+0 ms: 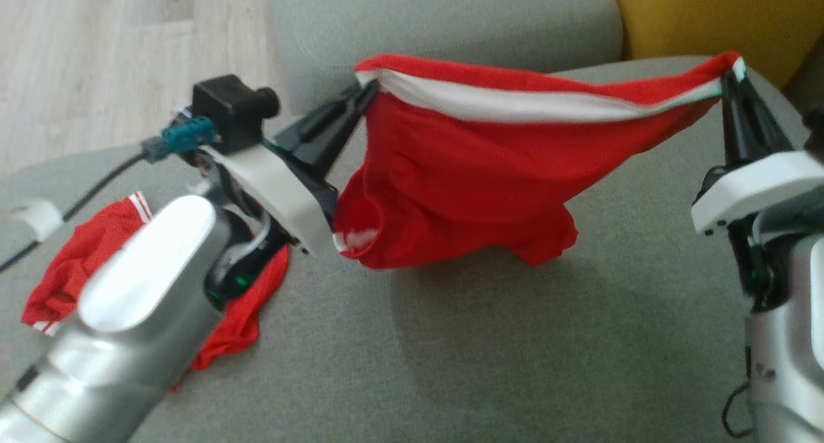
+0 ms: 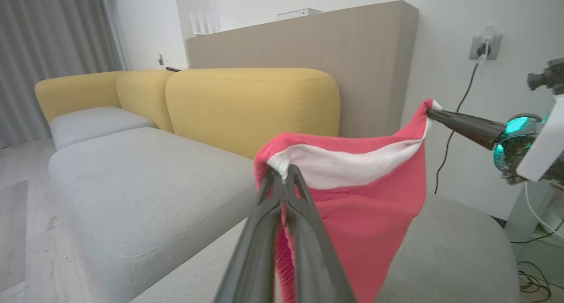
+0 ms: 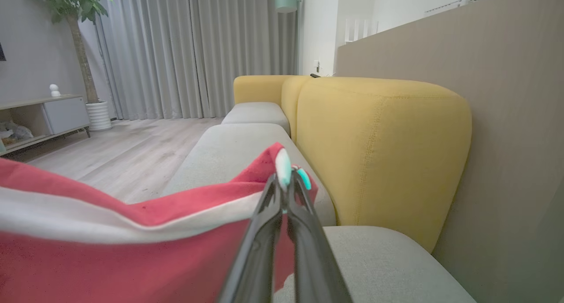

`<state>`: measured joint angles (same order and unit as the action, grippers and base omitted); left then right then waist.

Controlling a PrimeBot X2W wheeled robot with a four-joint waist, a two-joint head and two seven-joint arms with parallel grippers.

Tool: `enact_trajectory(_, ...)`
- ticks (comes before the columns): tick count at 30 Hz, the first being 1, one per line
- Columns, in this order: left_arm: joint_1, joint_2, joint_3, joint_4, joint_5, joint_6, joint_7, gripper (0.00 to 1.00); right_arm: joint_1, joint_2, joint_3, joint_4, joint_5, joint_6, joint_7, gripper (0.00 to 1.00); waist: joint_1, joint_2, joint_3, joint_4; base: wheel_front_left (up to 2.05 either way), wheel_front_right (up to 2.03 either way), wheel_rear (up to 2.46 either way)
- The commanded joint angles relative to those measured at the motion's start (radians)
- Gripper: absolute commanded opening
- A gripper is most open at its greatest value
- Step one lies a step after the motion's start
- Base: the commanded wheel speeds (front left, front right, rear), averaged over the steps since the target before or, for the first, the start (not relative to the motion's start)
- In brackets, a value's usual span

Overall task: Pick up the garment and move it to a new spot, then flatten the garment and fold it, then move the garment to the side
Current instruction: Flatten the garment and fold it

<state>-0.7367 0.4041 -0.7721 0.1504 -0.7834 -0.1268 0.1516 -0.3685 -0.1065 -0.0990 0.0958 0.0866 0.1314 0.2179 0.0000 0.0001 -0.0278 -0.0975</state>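
A red garment (image 1: 463,172) with a white band along its top edge hangs stretched between my two grippers above the grey sofa seat (image 1: 515,340). My left gripper (image 1: 367,85) is shut on the garment's left corner. My right gripper (image 1: 730,69) is shut on the right corner. The garment's lower part sags in folds, its lowest folds close to the seat. In the left wrist view the garment (image 2: 365,197) drapes from my left gripper (image 2: 284,173) across to the right gripper (image 2: 434,113). The right wrist view shows the garment (image 3: 132,245) pinched in my right gripper (image 3: 286,179).
A second red garment (image 1: 84,263) lies crumpled on the seat at the left, partly under my left arm. Yellow back cushions (image 2: 251,109) stand behind the seat. The wooden floor (image 1: 96,56) lies beyond the seat edge. A cable (image 2: 458,113) hangs from a wall socket.
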Motion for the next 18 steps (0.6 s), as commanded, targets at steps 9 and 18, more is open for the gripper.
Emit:
enact_trajectory(9, -0.289, 0.074, 0.112, 0.092, 0.030, 0.016, 0.046, 0.00, -0.363, 0.008, 0.024, 0.102, 0.053, -0.001, 0.058, 0.00, 0.0000, -0.0001, 0.244, -0.047, 0.00, 0.00, 0.00)
enact_trajectory(18, -0.681, -0.001, 0.151, 0.406, 0.150, 0.007, -0.161, 0.00, -0.871, 0.041, -0.049, 0.486, 0.006, -0.001, -0.188, 0.00, 0.0000, -0.0001, 0.414, -0.087, 0.00, 0.00, 0.00)
